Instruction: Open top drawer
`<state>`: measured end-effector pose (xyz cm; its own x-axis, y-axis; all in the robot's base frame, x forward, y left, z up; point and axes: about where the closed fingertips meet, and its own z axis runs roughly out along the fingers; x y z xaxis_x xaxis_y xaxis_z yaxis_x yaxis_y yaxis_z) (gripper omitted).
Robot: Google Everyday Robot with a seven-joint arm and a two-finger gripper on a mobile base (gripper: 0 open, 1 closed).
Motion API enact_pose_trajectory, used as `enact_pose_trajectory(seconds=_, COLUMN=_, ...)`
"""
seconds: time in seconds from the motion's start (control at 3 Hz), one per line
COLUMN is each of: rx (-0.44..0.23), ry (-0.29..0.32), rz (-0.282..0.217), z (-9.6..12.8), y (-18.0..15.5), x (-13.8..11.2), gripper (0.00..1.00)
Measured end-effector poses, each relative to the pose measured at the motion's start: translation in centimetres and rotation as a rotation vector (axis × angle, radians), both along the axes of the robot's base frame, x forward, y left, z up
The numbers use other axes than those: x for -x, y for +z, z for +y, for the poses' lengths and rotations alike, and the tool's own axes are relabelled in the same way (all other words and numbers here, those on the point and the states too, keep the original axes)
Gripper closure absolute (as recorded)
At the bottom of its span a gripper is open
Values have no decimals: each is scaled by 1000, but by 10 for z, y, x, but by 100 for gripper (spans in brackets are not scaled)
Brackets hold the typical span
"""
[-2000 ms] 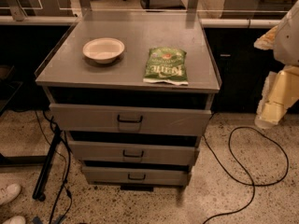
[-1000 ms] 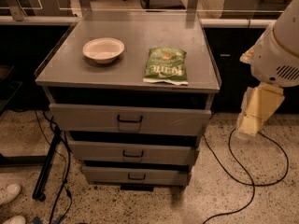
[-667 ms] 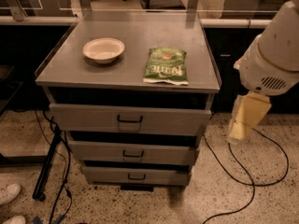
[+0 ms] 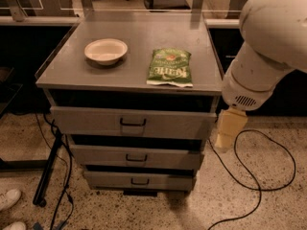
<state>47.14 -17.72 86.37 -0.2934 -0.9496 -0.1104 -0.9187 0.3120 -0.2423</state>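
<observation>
The top drawer [image 4: 91, 121] is the widest grey drawer front, just under the cabinet top, with a small black pull handle [image 4: 133, 123] at its centre. A dark gap shows above its front. Two narrower grey drawers [image 4: 96, 155] [image 4: 103, 178] sit below it with like handles. My gripper [image 4: 228, 130] hangs from the big cream arm [image 4: 268, 47] at the right, just off the cabinet's right front corner, level with the top drawer's front. It is to the right of the handle and apart from it.
A white bowl [image 4: 106, 51] and a green snack bag [image 4: 170, 67] lie on the cabinet top [image 4: 139, 32]. A black cable [image 4: 268, 176] loops on the floor at the right. A black stand leg [image 4: 48, 171] and cords are at the left, with white shoes [image 4: 9, 200] at the bottom left.
My arm has swung in from the right edge toward the cabinet. The gripper has moved left and now hangs beside the cabinet's right front corner. The drawers have not moved.
</observation>
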Motion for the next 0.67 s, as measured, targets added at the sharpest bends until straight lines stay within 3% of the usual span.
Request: enact_pose_trajectory(seconds=0.67, rx=-49, ry=37, rz=76, z=36, y=-55, x=15, gripper=0)
